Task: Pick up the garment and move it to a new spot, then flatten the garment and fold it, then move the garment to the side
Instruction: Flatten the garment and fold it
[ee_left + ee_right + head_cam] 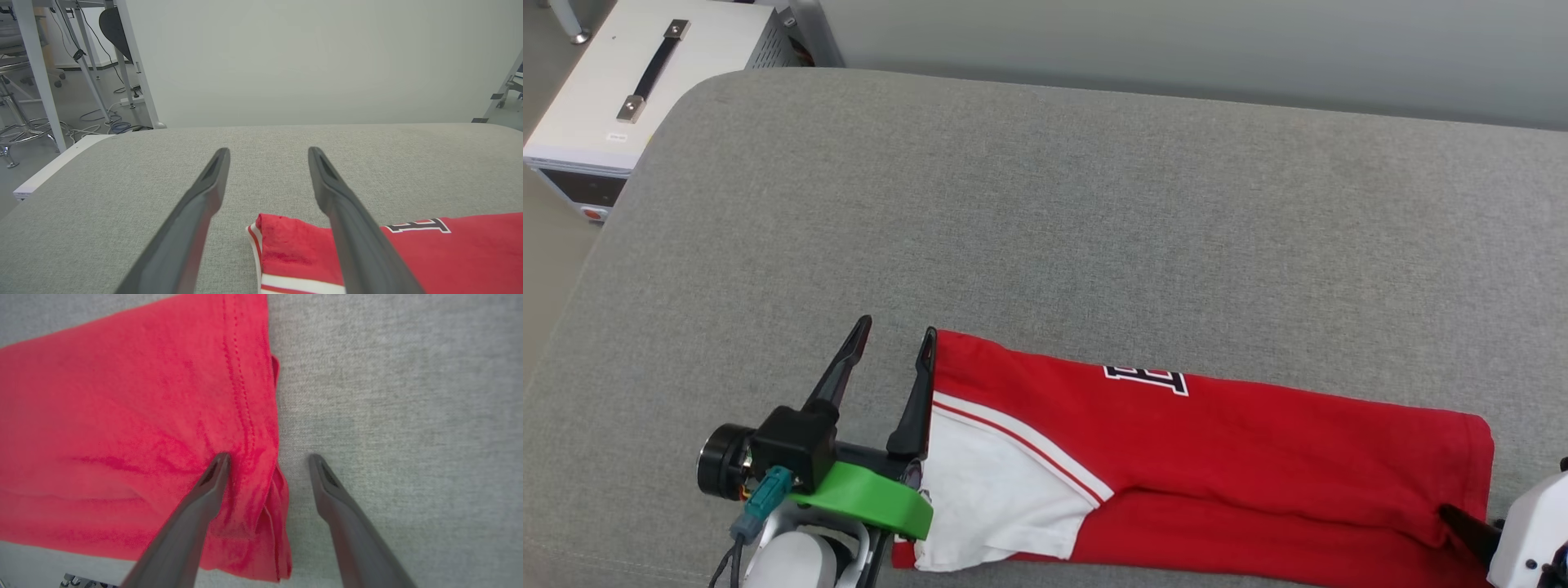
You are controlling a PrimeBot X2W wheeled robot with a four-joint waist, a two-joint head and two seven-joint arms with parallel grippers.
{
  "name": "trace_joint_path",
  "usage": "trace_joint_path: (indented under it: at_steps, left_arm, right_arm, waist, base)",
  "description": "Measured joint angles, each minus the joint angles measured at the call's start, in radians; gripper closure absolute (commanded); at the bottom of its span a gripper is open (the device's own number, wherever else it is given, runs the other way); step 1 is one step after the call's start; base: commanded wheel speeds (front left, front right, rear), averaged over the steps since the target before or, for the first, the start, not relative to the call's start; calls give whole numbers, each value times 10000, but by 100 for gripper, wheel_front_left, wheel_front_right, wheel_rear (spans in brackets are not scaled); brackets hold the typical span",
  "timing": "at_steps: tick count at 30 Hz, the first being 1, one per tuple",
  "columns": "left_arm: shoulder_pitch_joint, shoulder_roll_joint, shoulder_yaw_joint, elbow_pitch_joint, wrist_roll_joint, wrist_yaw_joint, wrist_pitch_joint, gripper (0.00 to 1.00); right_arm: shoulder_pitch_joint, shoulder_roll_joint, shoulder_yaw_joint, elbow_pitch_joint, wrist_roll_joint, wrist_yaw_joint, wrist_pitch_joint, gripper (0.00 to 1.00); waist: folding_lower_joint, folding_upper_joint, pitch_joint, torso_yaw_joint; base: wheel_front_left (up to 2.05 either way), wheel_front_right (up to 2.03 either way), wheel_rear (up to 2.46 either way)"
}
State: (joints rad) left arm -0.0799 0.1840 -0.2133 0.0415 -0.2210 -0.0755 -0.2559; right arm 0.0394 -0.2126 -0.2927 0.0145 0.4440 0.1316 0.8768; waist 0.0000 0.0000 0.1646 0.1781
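My left gripper (895, 328) stands spread wide and holds nothing; its inner finger lies right along the sleeve end of the garment (1258, 457), its outer finger over bare grey cushion (1045, 204); in the left wrist view the cloth's red corner lies between the fingers and runs under the inner one. My right gripper (268, 456) is spread as well, astride the hem end; one finger presses on red cloth where it puckers, the other hangs over bare cushion; nothing is pinched.

The garment lies as a long band along the near edge of the cushion, between the two grippers, white sleeve towards my left, stitched hem towards my right.

I judge it light, soft and limp; it should sag from any single hold, and the stacked layers could slide apart; so I would take it at both ends, biting through every layer at the corners, not just the top ply.

Count: one garment, one white sleeve showing; two grippers, two fingers each; one cushion; one white box (645, 73) with a black handle beyond the cushion's far left corner.
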Motion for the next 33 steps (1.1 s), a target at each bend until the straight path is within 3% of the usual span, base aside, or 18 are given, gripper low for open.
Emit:
trace_joint_path:
  at_steps: [9, 15, 16, 17, 19, 33]
  left_arm:
    - [-8, -424, 537, 209, 445, -410, 0, 0]
    - [-23, -564, 610, 339, 472, -451, 0, 0]
    - [-23, -564, 623, 362, 474, -453, 0, 0]
    - [-23, -566, 640, 372, 485, -479, 0, 0]
    - [-22, -573, 675, 385, 500, -481, 0, 0]
    - [1, -577, 602, 420, 497, -523, 0, 0]
  right_arm:
    - [-165, 211, 999, 426, 280, -17, -219, 0]
    - [-300, 199, 1452, 746, 389, -86, -520, 0]
    - [-318, 182, 1505, 813, 401, -88, -562, 37]
    - [-331, 140, 1588, 857, 416, -88, -633, 64]
    - [-353, 88, 1693, 968, 454, -88, -821, 100]
    - [-403, -846, 1344, 1546, 316, 13, -2146, 100]
  waist:
    - [0, 0, 225, 78]
    - [0, 0, 153, 115]
    - [0, 0, 129, 116]
    - [0, 0, 104, 116]
    - [0, 0, 50, 110]
    - [0, 0, -396, -72]
  base:
    - [0, 0, 0]
    - [0, 0, 0]
    - [0, 0, 0]
    - [0, 0, 0]
    - [0, 0, 0]
    - [0, 0, 0]
